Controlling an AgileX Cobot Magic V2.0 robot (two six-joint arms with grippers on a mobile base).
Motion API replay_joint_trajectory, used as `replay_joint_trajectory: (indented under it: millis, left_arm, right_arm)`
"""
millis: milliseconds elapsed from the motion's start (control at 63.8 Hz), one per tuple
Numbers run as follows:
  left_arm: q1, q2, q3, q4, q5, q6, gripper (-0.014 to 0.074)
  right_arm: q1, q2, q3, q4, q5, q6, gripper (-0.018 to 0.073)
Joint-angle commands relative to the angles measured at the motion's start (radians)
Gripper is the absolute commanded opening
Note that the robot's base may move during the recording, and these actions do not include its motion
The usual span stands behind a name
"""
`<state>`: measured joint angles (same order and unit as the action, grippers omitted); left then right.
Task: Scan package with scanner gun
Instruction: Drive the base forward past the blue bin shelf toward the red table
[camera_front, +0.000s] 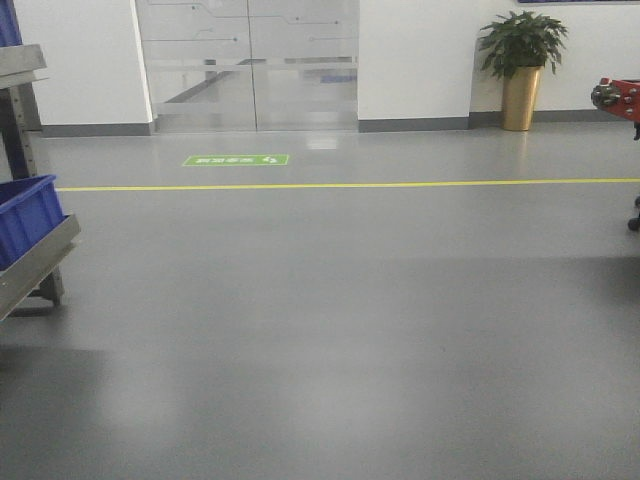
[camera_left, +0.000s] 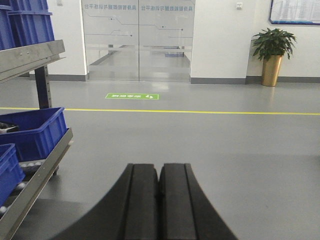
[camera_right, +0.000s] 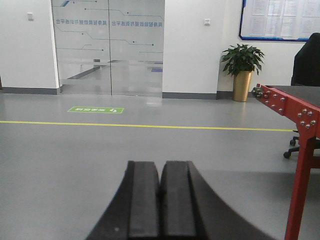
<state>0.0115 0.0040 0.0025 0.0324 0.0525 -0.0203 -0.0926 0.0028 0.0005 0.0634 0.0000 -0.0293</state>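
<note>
The left tool (camera_left: 159, 200) and right tool (camera_right: 160, 200) were pressed together, empty, above grey floor (camera_front: 330, 330); neither package nor scanner gun showed, so finding them likely came first.

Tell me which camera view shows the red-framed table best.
The right wrist view: the red-framed table shows its bolted rail, dark top and one leg. The front-facing view catches only its red corner at the right edge; the left wrist view shows none of it.
</note>
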Motion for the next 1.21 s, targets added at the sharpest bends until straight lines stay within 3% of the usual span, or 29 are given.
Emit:
replay_joint_trajectory:
  millis: [0,1191]
  left_arm:
    - [-0.005,-0.004,-0.002,-0.005,-0.017,0.003,-0.0111]
    - [-0.005,-0.004,-0.002,-0.005,-0.017,0.003,-0.0111]
  right_arm:
    - [-0.004,-0.003,0.0,-0.001,-0.016,-0.003,-0.0168]
    - [-0.004,-0.003,0.0,-0.001,-0.016,-0.003,-0.0168]
